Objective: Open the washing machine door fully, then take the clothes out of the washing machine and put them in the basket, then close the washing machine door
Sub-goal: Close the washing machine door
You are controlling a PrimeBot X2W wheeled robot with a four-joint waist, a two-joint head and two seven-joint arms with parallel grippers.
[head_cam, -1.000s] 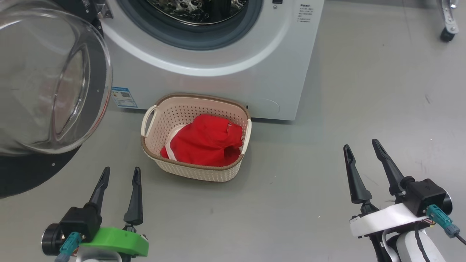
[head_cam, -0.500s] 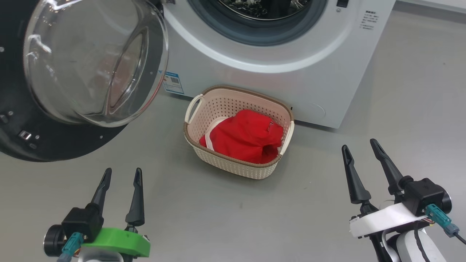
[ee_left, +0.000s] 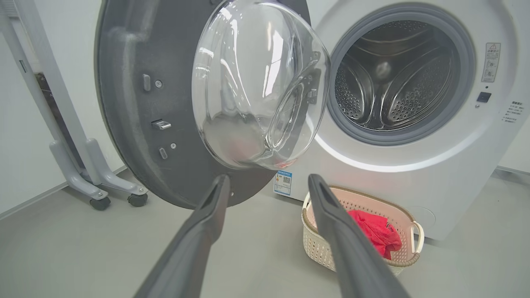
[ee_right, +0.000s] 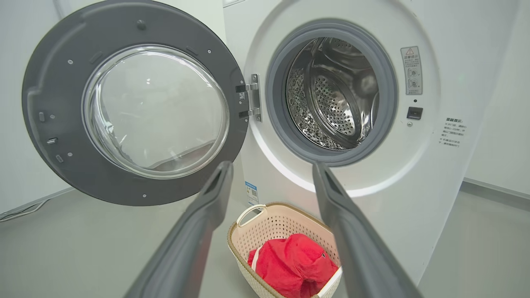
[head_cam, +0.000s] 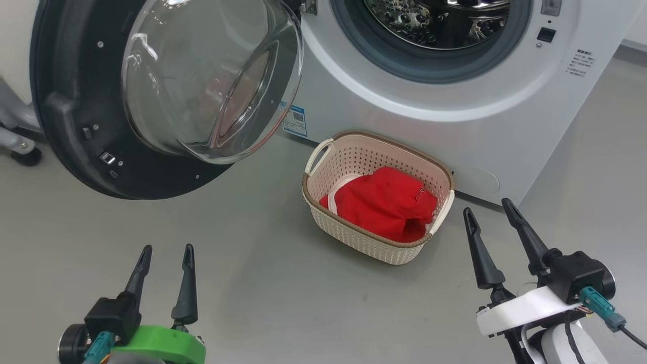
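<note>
The white washing machine [head_cam: 419, 121] stands ahead with its steel drum [ee_right: 331, 95] showing nothing inside. Its door [head_cam: 76, 131], black-rimmed with a bulging glass bowl [head_cam: 212, 81], hangs swung wide to the left. On the floor before the machine sits the cream basket [head_cam: 364, 232] holding the red clothes [head_cam: 386, 202]. My left gripper [head_cam: 167, 253] is open near the lower left, below the door and apart from it. My right gripper [head_cam: 488, 207] is open at the lower right, just right of the basket, empty.
A grey frame on castors [ee_left: 99, 186] stands by the wall left of the door; one castor [head_cam: 22, 154] shows in the head view. Grey floor [head_cam: 273, 283] lies between my grippers and the basket. A blue sticker [head_cam: 295, 120] marks the machine's lower front.
The head view has swung left and up, so machine, door and basket sit further right in the picture. Both grippers stay open and have moved with my body; the basket and clothes have not moved.
</note>
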